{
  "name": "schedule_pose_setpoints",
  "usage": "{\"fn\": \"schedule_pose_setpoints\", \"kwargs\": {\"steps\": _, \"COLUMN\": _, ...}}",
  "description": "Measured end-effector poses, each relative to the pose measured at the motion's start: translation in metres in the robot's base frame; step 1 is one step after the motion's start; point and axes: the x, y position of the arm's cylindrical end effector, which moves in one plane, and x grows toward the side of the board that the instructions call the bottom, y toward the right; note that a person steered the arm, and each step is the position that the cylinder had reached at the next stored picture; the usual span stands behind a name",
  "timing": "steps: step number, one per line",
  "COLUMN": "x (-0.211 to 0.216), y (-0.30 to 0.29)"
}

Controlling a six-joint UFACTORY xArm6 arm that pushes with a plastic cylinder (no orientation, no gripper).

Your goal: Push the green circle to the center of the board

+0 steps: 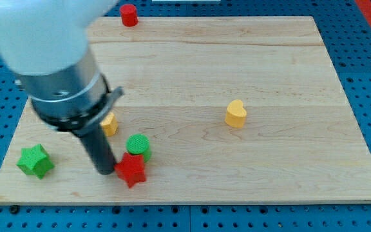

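The green circle [138,145], a short cylinder with a ridged top, stands in the board's lower-left part, touching the red star [131,169] just below it. My tip [105,171] (a plain dark rod, holding nothing) sits just left of the red star and lower left of the circle, while the arm's bulk hides most of a yellow block [110,124] whose shape I cannot tell. The pale wooden board [269,96] also carries a green star [35,161], a yellow heart [236,114] and a red cylinder [129,14] at the top edge.
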Motion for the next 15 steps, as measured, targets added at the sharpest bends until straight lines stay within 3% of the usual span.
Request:
{"fn": "schedule_pose_setpoints", "kwargs": {"steps": 3, "x": -0.001, "y": 0.03}}
{"fn": "schedule_pose_setpoints", "kwargs": {"steps": 8, "x": -0.028, "y": 0.028}}
{"fn": "schedule_pose_setpoints", "kwargs": {"steps": 11, "x": -0.015, "y": 0.037}}
{"fn": "schedule_pose_setpoints", "kwargs": {"steps": 12, "x": -0.054, "y": 0.024}}
{"fn": "schedule_pose_setpoints", "kwargs": {"steps": 13, "x": -0.059, "y": 0.051}}
{"fn": "schedule_pose_setpoints", "kwargs": {"steps": 15, "x": -0.125, "y": 0.08}}
